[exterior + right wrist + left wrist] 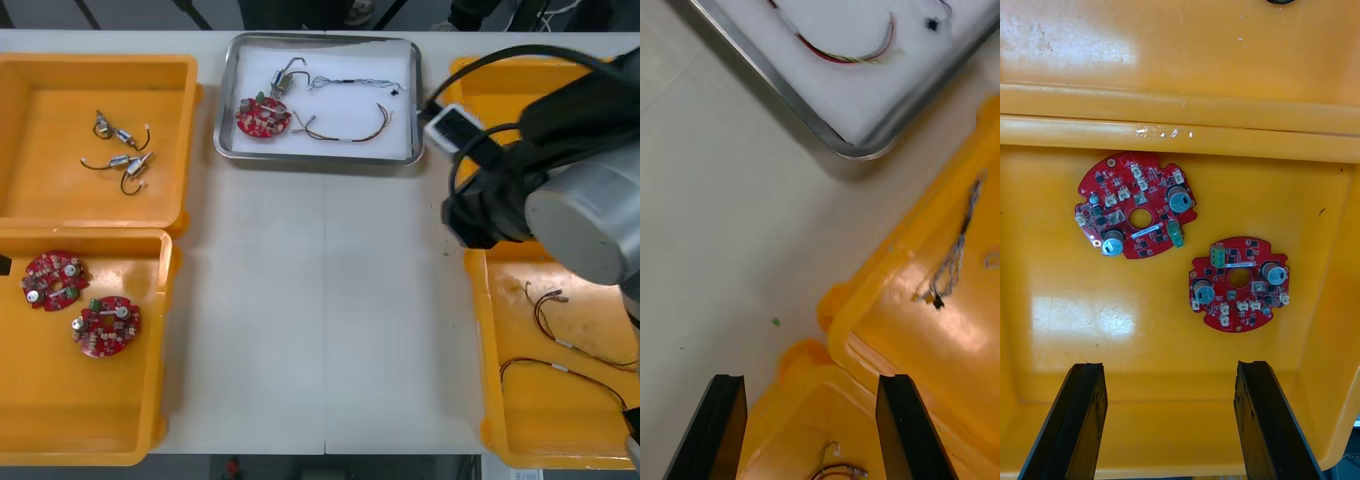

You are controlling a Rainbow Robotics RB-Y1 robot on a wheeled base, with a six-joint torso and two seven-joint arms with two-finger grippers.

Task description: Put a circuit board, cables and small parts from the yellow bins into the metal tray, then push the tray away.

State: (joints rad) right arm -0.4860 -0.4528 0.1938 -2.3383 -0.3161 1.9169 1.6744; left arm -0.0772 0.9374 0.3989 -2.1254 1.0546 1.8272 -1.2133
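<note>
Metal tray [225, 100] stands at the far middle of the table [320, 300] in the front view, white inside. In it lie one red circuit board [263, 116], a small metal part [287, 78] just beside it, a thin twisted cable [355, 84] and a red and yellow cable [350, 133]. The far left bin [40, 90] holds small metal parts [122, 160]; the near left bin [60, 400] holds two circuit boards [55, 279]. The right arm [570, 200] hangs over the far right bin [480, 80] and the near right bin [540, 420], which contains more cables [560, 335].

In the right wrist view the right gripper [811, 381] has its fingers spread with nothing between them, above the place where the two right bins meet beside the table; a corner of the tray lies beyond.

In the left wrist view the left gripper [1169, 367] is also spread and empty, above the near left bin, with the two boards beyond its fingertips.
</note>
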